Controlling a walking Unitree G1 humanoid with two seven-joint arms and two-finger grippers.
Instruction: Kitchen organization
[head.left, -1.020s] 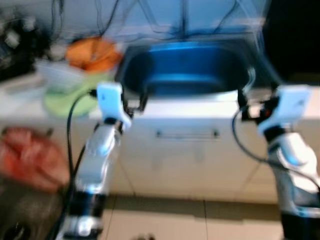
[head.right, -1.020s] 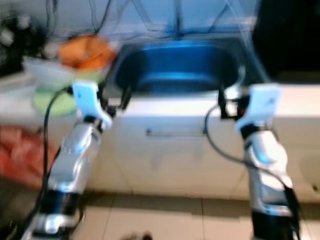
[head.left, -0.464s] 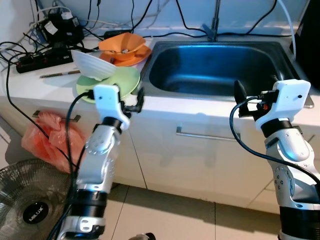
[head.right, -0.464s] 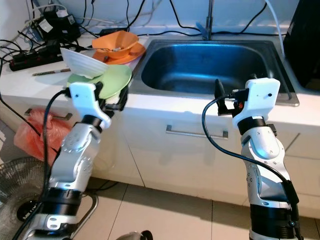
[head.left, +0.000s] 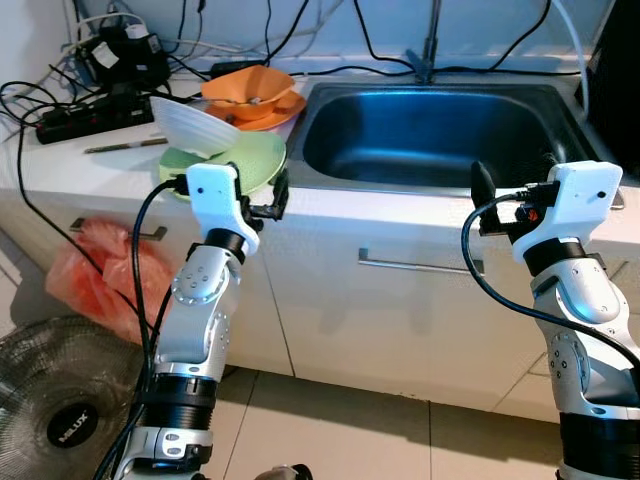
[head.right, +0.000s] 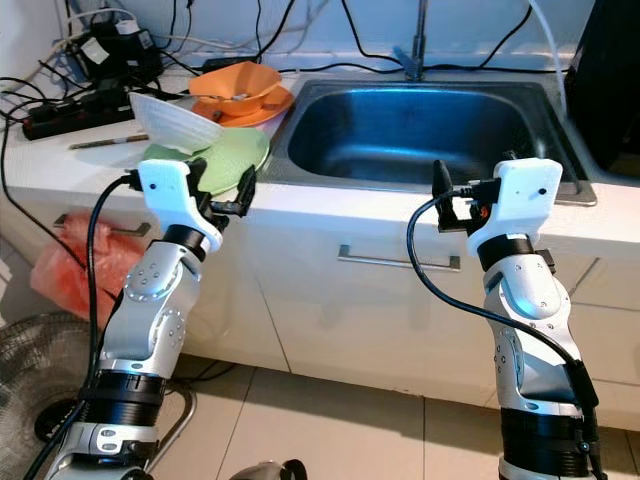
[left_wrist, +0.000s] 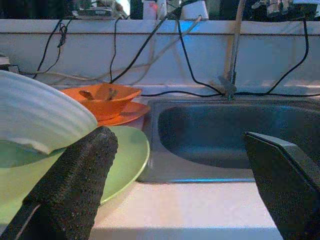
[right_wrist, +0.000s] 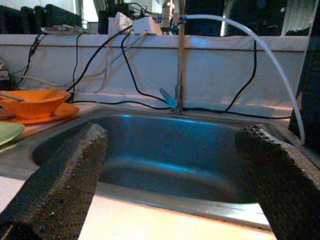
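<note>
While both arms hover at the counter edge, the head view puts the left gripper (head.left: 276, 196) nearest the green plate (head.left: 245, 160). Its wrist view shows fingers (left_wrist: 75, 185) spread, white bowl (left_wrist: 35, 120) just ahead. The right gripper (right_wrist: 170, 175), spread too, faces the sink (right_wrist: 165, 155).

Four cameras, all turned toward the sink (head.left: 430, 135).
Head views look down at it from the cabinet side; both wrist views sit low at its front rim, sharing basin and tap (right_wrist: 176, 60).
</note>
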